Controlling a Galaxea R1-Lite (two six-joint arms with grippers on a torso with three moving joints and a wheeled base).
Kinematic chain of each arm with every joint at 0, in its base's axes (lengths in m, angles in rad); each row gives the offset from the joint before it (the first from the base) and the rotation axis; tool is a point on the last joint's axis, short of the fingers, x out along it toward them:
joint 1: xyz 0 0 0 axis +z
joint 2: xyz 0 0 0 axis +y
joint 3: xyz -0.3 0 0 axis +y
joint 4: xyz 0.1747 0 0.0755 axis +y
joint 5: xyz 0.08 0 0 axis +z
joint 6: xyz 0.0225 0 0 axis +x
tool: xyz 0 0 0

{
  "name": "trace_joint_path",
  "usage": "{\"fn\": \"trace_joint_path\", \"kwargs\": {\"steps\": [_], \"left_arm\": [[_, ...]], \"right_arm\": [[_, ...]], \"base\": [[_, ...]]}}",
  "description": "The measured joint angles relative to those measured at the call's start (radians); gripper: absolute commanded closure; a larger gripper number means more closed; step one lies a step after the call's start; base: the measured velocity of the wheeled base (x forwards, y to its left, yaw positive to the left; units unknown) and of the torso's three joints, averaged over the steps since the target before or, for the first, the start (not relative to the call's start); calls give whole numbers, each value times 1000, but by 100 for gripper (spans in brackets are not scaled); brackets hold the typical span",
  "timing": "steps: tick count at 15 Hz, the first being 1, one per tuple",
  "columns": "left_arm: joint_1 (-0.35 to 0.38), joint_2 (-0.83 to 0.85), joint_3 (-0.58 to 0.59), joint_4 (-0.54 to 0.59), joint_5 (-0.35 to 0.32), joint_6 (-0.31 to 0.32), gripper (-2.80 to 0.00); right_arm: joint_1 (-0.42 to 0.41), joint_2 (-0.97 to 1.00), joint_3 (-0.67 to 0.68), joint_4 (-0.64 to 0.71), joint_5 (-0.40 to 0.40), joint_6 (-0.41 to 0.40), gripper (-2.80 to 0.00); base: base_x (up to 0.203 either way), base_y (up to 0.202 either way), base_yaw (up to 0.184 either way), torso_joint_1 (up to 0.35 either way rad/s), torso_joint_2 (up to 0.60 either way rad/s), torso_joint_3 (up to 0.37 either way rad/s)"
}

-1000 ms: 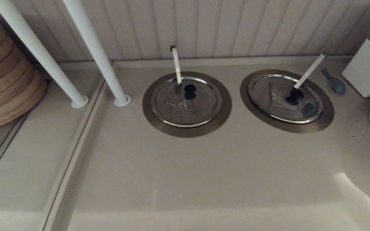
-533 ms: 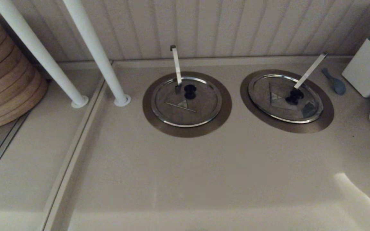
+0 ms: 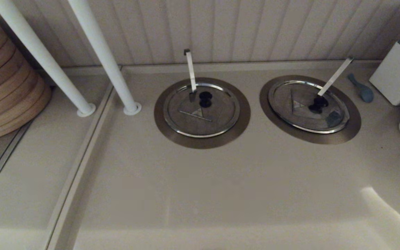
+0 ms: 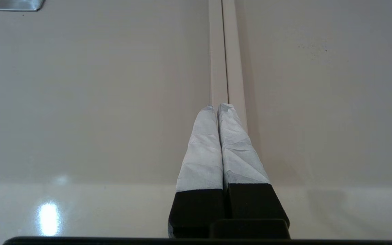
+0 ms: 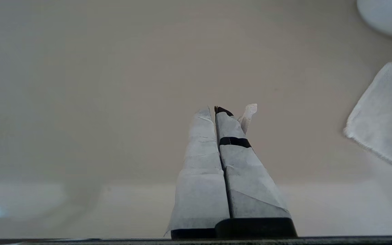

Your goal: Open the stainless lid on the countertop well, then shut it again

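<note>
The round shiny steel lid (image 3: 308, 106) is seated on the brownish-grey collared well (image 3: 352, 129), covering it; both taped grippers, left gripper (image 4: 218, 107) and right gripper (image 5: 214, 109), are kept closed and empty.

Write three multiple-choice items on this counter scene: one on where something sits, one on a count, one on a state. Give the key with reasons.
1. Where is the blue spoon?
A. Left of both wells
B. On the counter to the right of the stainless lid
C. On top of a lid

2. How many round steel lids show in the head view?
A. One
B. Two
C. Three

3. How does the stainless lid stand?
A. Seated flat, closing the countertop well
B. Lifted off and laid on the counter
C. Held in a gripper

Key: 1 B, the spoon lies beyond the right collar, near the white box. 2 B, the stainless lid and the other lid sit side by side. 3 A, it lies inside its collar, and the left gripper and right gripper have shut, empty jaws over bare counter.
</note>
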Motion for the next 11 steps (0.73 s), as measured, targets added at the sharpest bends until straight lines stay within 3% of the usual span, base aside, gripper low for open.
{"fn": "trace_joint_path", "kwargs": {"steps": [11], "left_arm": [[0,0,0,-1,0,0,0]], "right_arm": [[0,0,-1,0,-1,10,0]], "base": [[0,0,0,0,0,0]]}}
